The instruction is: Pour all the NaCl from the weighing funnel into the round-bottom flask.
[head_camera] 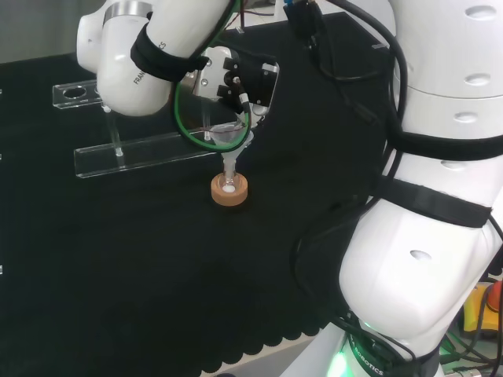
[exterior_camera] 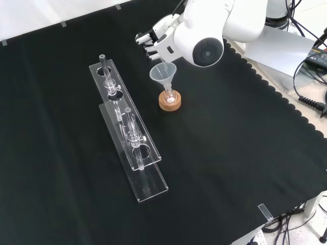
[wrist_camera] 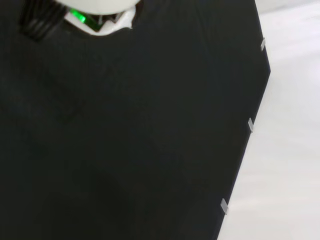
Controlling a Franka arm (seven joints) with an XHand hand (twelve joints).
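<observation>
Hiding much of the hand (exterior_camera: 153, 43) in the front view, the arm's white link leaves only curled fingers visible above the weighing funnel (exterior_camera: 163, 75). The funnel stands nearly upright, mouth up, stem down into the round-bottom flask (exterior_camera: 169, 95) on its cork ring (exterior_camera: 169, 102); the flask's glass is hard to make out.

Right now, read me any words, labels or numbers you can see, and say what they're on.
Arm link, head view: dark lettering, partly covered by a strap, not readable.
Arm base, head view: small lettering, too blurred to read.
Weighing funnel, round-bottom flask, clear rack: no label or marking visible.
</observation>
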